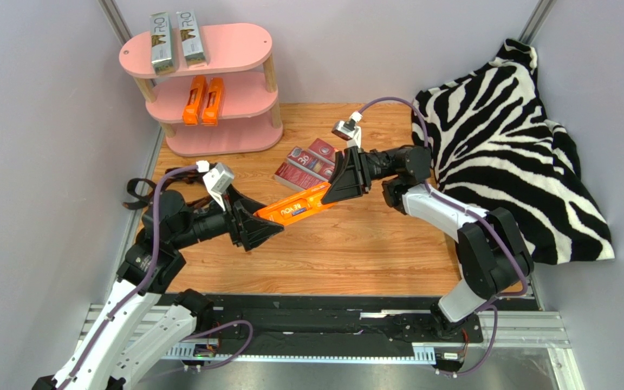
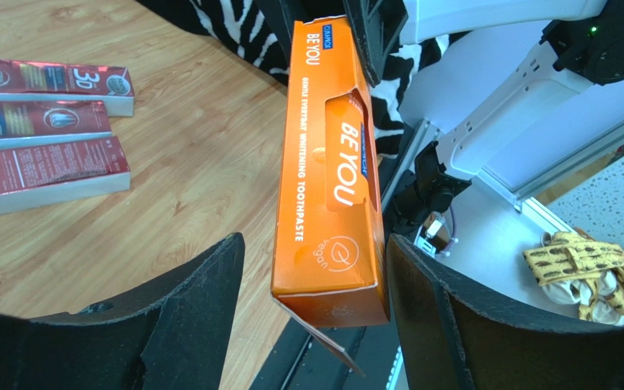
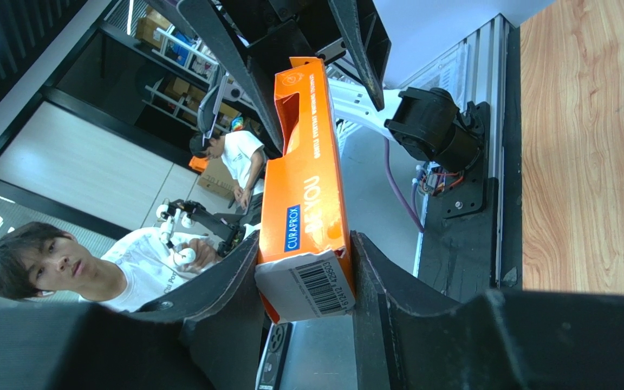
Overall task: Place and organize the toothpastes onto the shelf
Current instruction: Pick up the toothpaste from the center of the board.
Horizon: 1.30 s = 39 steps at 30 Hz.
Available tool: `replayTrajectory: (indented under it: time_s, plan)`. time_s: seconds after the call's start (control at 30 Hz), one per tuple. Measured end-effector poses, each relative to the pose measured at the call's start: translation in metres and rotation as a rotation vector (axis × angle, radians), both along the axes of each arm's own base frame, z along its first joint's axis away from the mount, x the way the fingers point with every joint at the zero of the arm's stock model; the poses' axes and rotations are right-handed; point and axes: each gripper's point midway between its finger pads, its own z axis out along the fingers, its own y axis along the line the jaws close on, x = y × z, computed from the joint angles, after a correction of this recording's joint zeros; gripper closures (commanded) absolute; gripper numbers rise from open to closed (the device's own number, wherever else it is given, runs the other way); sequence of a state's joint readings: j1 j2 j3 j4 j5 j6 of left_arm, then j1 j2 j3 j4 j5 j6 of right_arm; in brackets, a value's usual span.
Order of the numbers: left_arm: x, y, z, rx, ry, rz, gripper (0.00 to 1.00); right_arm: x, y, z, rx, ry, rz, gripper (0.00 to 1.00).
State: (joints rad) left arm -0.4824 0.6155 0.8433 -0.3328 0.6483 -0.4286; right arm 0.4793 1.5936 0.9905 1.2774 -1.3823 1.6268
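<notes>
An orange toothpaste carton (image 1: pixel 295 210) (image 2: pixel 327 203) (image 3: pixel 303 187) hangs level above the wooden table between both arms. My right gripper (image 1: pixel 336 188) (image 3: pixel 303 244) is shut on its barcode end. My left gripper (image 1: pixel 270 231) (image 2: pixel 315 240) is open around the other end, with a clear gap at one finger. Three dark red toothpastes (image 1: pixel 307 162) (image 2: pixel 38 122) lie side by side on the table. The pink shelf (image 1: pixel 242 41) stands at the far left, with two silver-grey cartons (image 1: pixel 175 38) on its top board and two orange cartons (image 1: pixel 203 100) on the middle board.
A zebra-print cloth (image 1: pixel 510 138) fills the right side of the table. A black strap (image 1: pixel 136 191) lies by the left wall. Grey walls close in on the left and back. A black mounting rail (image 1: pixel 331 325) runs along the near edge.
</notes>
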Motion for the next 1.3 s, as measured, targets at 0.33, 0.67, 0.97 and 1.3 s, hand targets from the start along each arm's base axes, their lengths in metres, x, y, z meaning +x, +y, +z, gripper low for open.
replayTrajectory:
  time_s: [0.33, 0.67, 0.97, 1.3]
  plan:
    - [-0.006, 0.002, 0.007, -0.020, -0.018, -0.001, 0.31, 0.000, -0.004, 0.005, 0.010, -0.019, -0.011, 0.63]
    - [-0.007, -0.005, 0.018, -0.073, -0.008, -0.035, 0.59, 0.000, -0.004, 0.003, 0.006, -0.012, -0.011, 0.63]
    - [-0.003, -0.007, 0.013, -0.081, 0.036, -0.032, 0.62, 0.000, -0.006, 0.001, 0.008, -0.033, -0.011, 0.55]
    - [0.004, -0.008, -0.001, -0.088, 0.075, -0.010, 0.63, 0.008, -0.013, 0.009, 0.045, -0.042, -0.080, 0.12]
